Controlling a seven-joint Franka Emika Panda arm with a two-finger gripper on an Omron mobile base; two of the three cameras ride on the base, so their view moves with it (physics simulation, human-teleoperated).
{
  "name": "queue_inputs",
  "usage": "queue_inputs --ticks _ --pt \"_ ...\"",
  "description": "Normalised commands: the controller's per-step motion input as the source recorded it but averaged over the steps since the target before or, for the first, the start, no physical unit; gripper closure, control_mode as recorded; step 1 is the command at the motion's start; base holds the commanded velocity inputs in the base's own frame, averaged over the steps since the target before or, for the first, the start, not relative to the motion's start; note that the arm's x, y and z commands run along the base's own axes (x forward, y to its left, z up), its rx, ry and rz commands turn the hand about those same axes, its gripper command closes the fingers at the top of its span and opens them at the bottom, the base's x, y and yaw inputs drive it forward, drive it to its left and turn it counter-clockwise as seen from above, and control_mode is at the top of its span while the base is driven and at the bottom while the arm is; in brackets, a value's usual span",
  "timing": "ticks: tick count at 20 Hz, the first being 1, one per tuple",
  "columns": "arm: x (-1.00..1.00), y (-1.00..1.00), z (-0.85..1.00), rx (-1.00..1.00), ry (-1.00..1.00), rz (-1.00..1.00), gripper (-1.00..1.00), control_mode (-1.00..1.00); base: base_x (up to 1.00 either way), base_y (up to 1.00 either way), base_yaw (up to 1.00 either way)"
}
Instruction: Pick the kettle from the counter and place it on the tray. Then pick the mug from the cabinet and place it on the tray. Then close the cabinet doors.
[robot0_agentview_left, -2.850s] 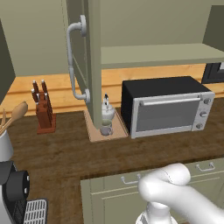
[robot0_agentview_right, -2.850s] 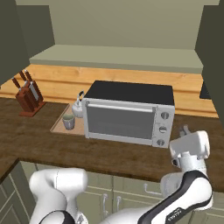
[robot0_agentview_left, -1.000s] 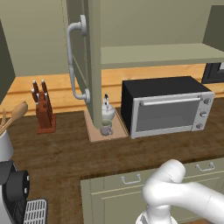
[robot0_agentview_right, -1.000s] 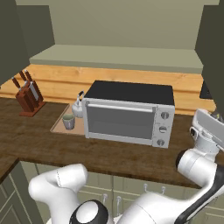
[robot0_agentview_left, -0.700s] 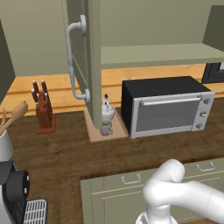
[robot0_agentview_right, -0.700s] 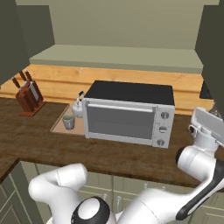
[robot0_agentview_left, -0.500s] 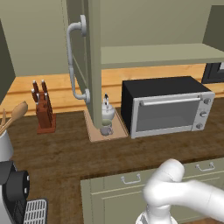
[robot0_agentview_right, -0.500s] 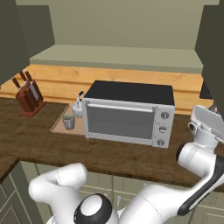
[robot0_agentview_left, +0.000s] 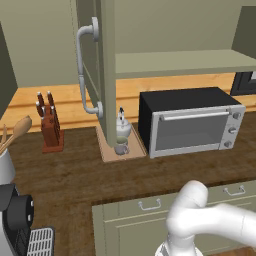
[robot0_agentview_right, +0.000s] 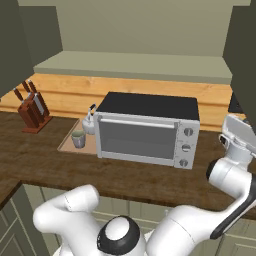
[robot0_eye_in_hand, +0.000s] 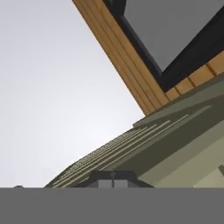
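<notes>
Your kettle (robot0_agentview_left: 123, 127) and mug (robot0_agentview_left: 121, 148) already sit on the tray (robot0_agentview_left: 109, 151) left of the microwave (robot0_agentview_left: 190, 120) — the gripper (robot0_eye_in_hand: 113, 178), fingers pressed together and empty, has swung far right toward the open cabinet door (robot0_agentview_right: 243, 55).

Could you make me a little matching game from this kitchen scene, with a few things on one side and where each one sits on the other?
Things:
1. kettle
2. mug
3. knife block
4. toaster oven

Places:
A. by itself on the counter, left of the tray
B. front part of the tray
C. right of the tray, on the counter
D. back part of the tray, behind the mug

Pairs: 1-D, 2-B, 3-A, 4-C
</notes>
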Motion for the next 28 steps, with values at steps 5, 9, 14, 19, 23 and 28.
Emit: queue_inputs --ticks 5,9,14,19,23,28 --pt "-0.07 -0.03 0.50 0.00 -0.20 0.00 1.00 -1.00 0.00 0.00 0.00" --pt "-0.31 0.00 0.65 0.00 -0.20 0.00 1.00 -1.00 0.00 0.00 0.00" --pt "-0.45 0.00 0.96 0.00 -0.05 -0.05 1.00 -1.00 0.00 0.00 0.00" --pt "-0.46 -0.07 0.96 -0.05 0.16 -0.14 1.00 -1.00 0.00 0.00 0.00" --pt "-0.69 -0.03 0.69 -0.17 0.26 -0.21 1.00 -1.00 0.00 0.00 0.00" --pt "-0.72 0.49 0.47 -0.24 0.06 -0.16 1.00 -1.00 0.00 0.00 0.00"
